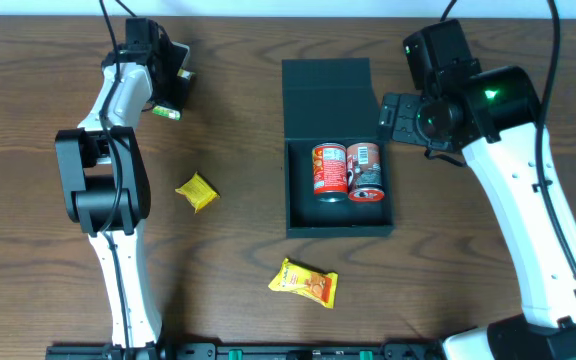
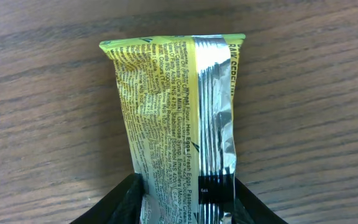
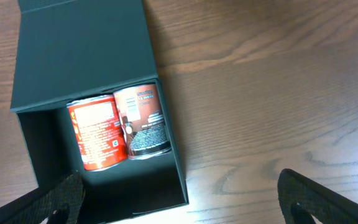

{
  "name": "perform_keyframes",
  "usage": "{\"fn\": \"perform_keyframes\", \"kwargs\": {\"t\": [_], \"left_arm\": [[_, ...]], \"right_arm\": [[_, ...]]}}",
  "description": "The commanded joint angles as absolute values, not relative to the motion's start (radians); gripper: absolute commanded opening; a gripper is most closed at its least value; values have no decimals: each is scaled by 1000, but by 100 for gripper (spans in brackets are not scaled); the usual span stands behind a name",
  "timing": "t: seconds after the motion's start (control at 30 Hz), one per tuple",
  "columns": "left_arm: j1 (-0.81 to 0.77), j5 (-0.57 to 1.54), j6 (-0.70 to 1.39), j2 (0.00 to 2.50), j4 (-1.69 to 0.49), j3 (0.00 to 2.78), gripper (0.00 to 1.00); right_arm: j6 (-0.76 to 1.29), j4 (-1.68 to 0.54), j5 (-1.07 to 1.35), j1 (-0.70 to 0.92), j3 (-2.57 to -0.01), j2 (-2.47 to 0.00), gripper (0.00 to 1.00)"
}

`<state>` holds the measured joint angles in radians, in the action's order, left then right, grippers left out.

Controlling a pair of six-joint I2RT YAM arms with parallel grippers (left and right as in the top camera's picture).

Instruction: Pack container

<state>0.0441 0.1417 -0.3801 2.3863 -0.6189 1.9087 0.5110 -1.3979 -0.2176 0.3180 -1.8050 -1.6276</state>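
One packet [image 2: 179, 118], ingredient print, left gripper [image 2: 185, 190]

On my feed the bench [image 1: 48, 250] was dark brown wood with a clear grain. A small yellow packet [image 1: 196, 192] lay at nine o'clock from centre, and a larger yellow-orange packet [image 1: 304, 282] sat at six. Just right of centre a red can [image 1: 330, 170] lay on its side, touching a dark can [image 1: 365, 172] at its three o'clock. At ten o'clock I saw a yellow-and-silver wrapper [image 2: 179, 112] covered in fine print.
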Motion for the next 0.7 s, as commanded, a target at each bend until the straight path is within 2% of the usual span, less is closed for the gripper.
{"fn": "perform_keyframes", "kwargs": {"t": [0.0,0.1,0.67], "left_arm": [[46,121,-350,2392,-616,1935,42],[45,120,-346,2373,-617,1935,39],[31,123,-253,2266,-688,1935,38]], "right_arm": [[504,-1399,-237,314,-1804,-1630,99],[504,-1398,-237,313,-1804,-1630,99],[503,-1380,-259,313,-1804,-1630,99]]}}
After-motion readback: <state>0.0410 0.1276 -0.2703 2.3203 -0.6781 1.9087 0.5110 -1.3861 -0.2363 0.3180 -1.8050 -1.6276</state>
